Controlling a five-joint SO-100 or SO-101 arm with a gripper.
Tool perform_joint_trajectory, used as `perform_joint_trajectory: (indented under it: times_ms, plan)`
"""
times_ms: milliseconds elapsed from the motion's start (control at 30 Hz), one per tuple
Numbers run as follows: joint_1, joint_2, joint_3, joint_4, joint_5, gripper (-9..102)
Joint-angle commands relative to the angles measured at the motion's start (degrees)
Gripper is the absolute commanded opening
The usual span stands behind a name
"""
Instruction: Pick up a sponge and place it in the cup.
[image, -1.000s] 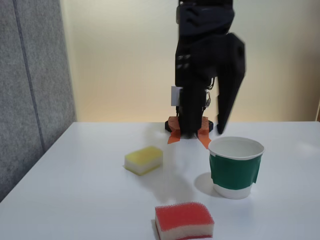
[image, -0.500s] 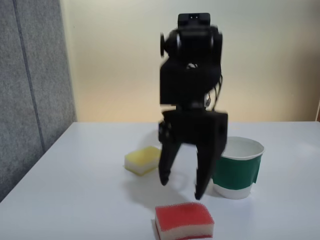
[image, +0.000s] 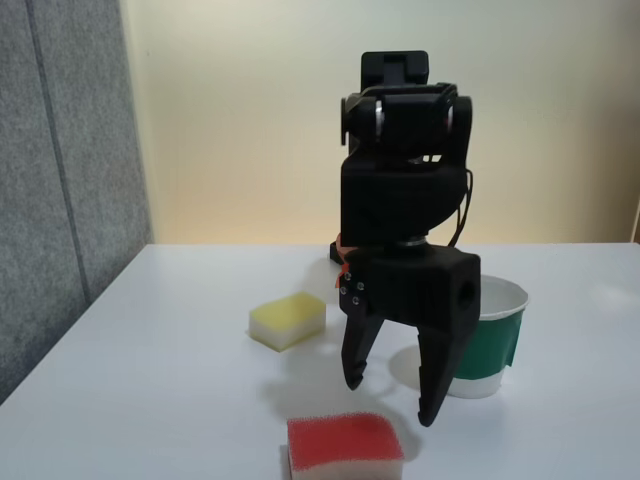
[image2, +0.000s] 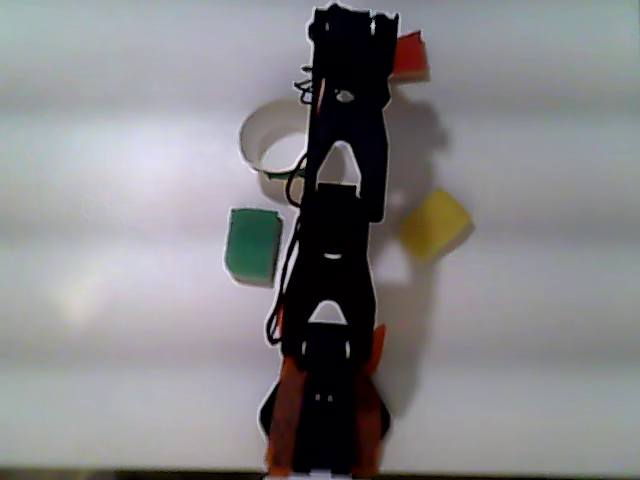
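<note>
The task is at its approach stage: nothing is grasped and nothing sits in the cup (image: 487, 335). In the fixed view the end effector (image: 392, 398) hangs with its two black fingers spread wide and pointing down, empty, tips just above and behind the red-topped sponge (image: 343, 448), which lies on the white desk (image: 150, 380) at the near edge of the picture. In the other view, looking down, the arm runs up the middle of the frame and a corner of red (image2: 408, 55) peeks out beside its far end. The cup, white paper with a dark green band, stands upright just behind the end effector, partly hidden by it; its mouth (image2: 262, 135) looks empty from above. My reading is that lowering over the sponge, closing, lifting and carrying it to the cup all remain. A yellow-topped sponge (image: 288, 320) lies apart to the left in the fixed view, and a green rectangular block (image2: 252, 244) shows in the other view. The desk is smooth and glossy white; behind it is a plain cream wall (image: 250, 120), with a grey fabric panel (image: 60, 180) at left.
</note>
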Motion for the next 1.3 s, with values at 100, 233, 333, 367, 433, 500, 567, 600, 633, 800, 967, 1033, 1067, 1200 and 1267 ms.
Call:
perform_joint_trajectory:
  times_ms: [100,233,333,367,433,500,567,600,633,800,967,1033,1067,1200,1267]
  plan:
    - [1.1,8.9,-2.4,-1.9,2.4,36]
    - [2.8,5.3,-9.0,-5.8,6.0,36]
    - [4.0,-1.2,-17.1,-7.3,11.4,34]
    - [4.3,-4.0,-20.1,-7.2,14.0,32]
    - [4.7,-8.2,-24.7,-7.1,15.8,31]
    - [5.1,-10.8,-26.6,-6.3,17.6,30]
    - [5.2,-13.6,-29.3,-4.5,18.5,30]
    - [5.2,-15.0,-30.4,-3.7,18.8,29]
    - [5.2,-16.4,-31.7,-2.8,19.2,29]
    - [5.3,-21.8,-35.3,1.2,18.3,30]
    - [5.9,-26.4,-37.4,2.5,16.3,19]
    - [6.1,-30.3,-41.6,2.7,14.4,12]
    - [6.3,-33.5,-46.1,2.4,11.2,6]
    - [6.4,-34.6,-47.1,0.5,3.2,0]
    - [6.4,-32.3,-47.1,3.9,2.3,0]
